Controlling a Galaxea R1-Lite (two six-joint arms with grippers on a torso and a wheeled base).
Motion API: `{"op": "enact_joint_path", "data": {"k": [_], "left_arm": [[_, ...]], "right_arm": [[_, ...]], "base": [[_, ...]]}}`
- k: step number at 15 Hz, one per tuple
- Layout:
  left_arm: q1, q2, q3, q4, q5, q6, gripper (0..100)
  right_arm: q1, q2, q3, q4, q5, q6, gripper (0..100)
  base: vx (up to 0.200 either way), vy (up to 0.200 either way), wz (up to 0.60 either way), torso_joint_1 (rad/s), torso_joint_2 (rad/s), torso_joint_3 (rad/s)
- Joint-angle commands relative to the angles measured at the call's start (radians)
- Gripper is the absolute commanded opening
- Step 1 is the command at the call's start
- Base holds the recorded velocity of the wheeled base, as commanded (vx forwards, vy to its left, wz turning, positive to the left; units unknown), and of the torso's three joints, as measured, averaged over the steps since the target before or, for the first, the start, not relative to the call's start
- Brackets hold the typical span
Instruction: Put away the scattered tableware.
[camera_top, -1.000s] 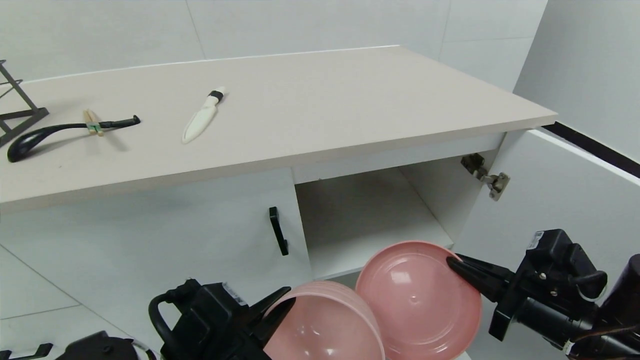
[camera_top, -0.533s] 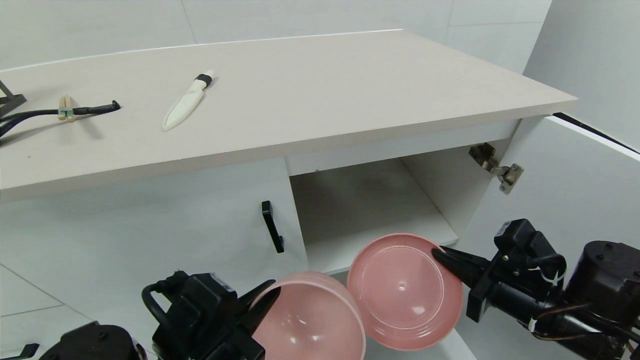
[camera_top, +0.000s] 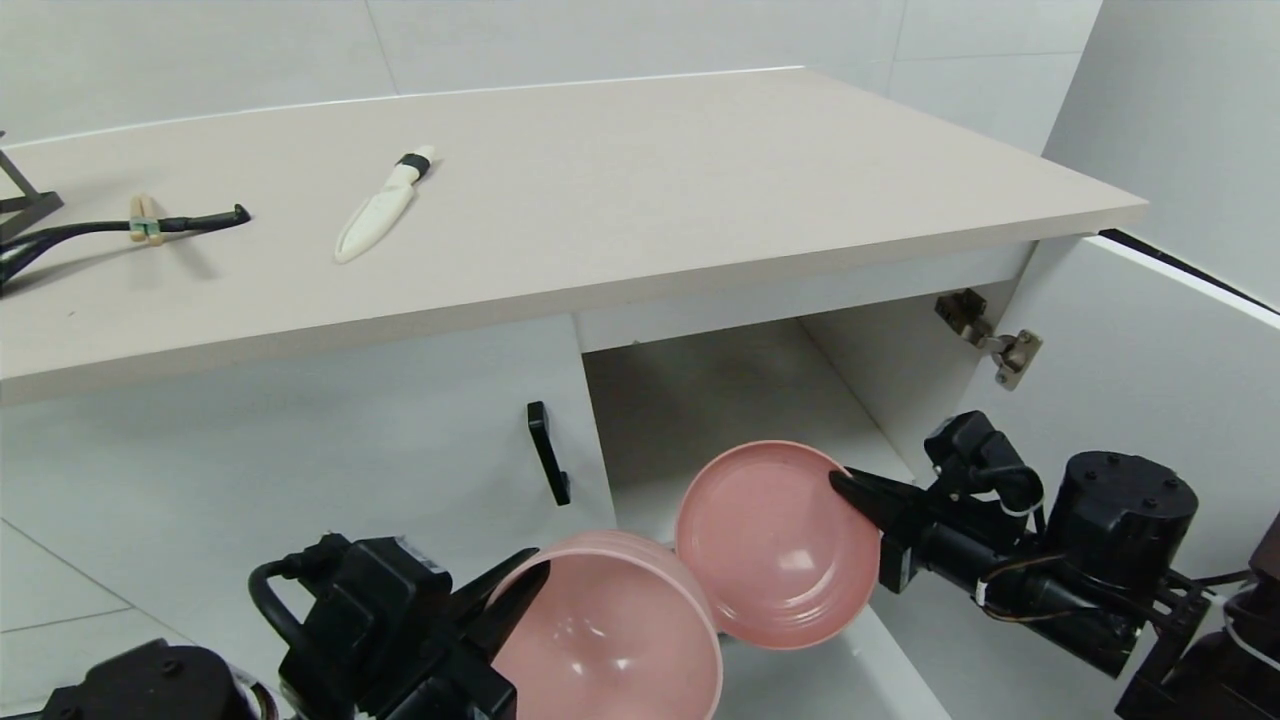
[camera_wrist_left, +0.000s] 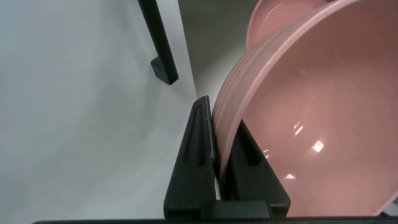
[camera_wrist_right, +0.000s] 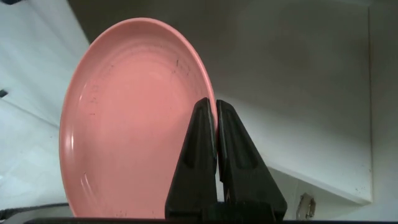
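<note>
A pink bowl (camera_top: 610, 640) hangs low in front of the cabinet, with my left gripper (camera_top: 530, 585) shut on its rim (camera_wrist_left: 224, 118). Beside it, a pink plate (camera_top: 770, 545) stands tilted on edge at the mouth of the open cabinet (camera_top: 720, 400). My right gripper (camera_top: 845, 485) is shut on the plate's right rim (camera_wrist_right: 208, 93). On the countertop (camera_top: 650, 180) lie a white knife with a black band (camera_top: 385, 205), a small wooden clothespin (camera_top: 145, 218) and a black ladle (camera_top: 60, 235).
The cabinet's right door (camera_top: 1130, 340) swings open beside my right arm, its hinge (camera_top: 995, 340) exposed. The left door is closed, with a black handle (camera_top: 548, 452). A black rack (camera_top: 20, 195) stands at the counter's far left.
The head camera has shifted. My right gripper has carried the plate left, closer to the cabinet opening. The bowl stays in the left gripper at about the same spot.
</note>
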Motion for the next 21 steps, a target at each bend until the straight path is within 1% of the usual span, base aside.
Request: {"op": "enact_joint_path", "data": {"k": [1, 4, 5, 7, 8, 11, 12, 13, 15, 21], "left_arm": [[0.000, -0.003, 0.000, -0.001, 0.001, 0.000, 0], [0.001, -0.006, 0.000, -0.001, 0.001, 0.001, 0], [0.010, -0.006, 0.002, -0.001, 0.002, 0.001, 0], [0.050, 0.000, 0.000, -0.001, 0.002, 0.001, 0], [0.059, -0.003, 0.002, -0.001, 0.002, 0.001, 0], [0.108, -0.017, 0.002, -0.001, 0.005, 0.003, 0], [0.115, -0.017, 0.002, -0.001, 0.007, 0.003, 0], [0.130, -0.035, 0.002, -0.001, 0.007, 0.003, 0], [0.130, -0.067, 0.002, -0.001, 0.007, 0.003, 0], [0.131, -0.213, 0.002, 0.214, 0.011, 0.001, 0]], "right_arm": [[-0.008, 0.077, -0.070, -0.001, 0.000, 0.002, 0], [-0.024, 0.133, -0.126, -0.001, -0.001, 0.022, 0], [-0.030, 0.144, -0.133, -0.001, -0.001, 0.034, 0], [-0.042, 0.161, -0.149, -0.001, -0.001, 0.052, 0], [-0.048, 0.169, -0.162, -0.001, -0.003, 0.060, 0], [-0.051, 0.212, -0.214, -0.001, -0.055, 0.126, 0], [-0.051, 0.218, -0.223, -0.001, -0.061, 0.137, 0], [-0.051, 0.242, -0.263, -0.001, -0.072, 0.180, 0], [-0.051, 0.273, -0.309, -0.001, -0.077, 0.193, 0], [-0.054, 0.371, -0.410, -0.001, -0.083, 0.198, 0]], "base": [[0.000, 0.000, 0.00, 0.000, 0.00, 0.000], [0.000, 0.000, 0.00, 0.000, 0.00, 0.000], [0.000, 0.000, 0.00, 0.000, 0.00, 0.000], [0.000, 0.000, 0.00, 0.000, 0.00, 0.000], [0.000, 0.000, 0.00, 0.000, 0.00, 0.000], [0.000, 0.000, 0.00, 0.000, 0.00, 0.000], [0.000, 0.000, 0.00, 0.000, 0.00, 0.000], [0.000, 0.000, 0.00, 0.000, 0.00, 0.000], [0.000, 0.000, 0.00, 0.000, 0.00, 0.000], [0.000, 0.000, 0.00, 0.000, 0.00, 0.000]]}}
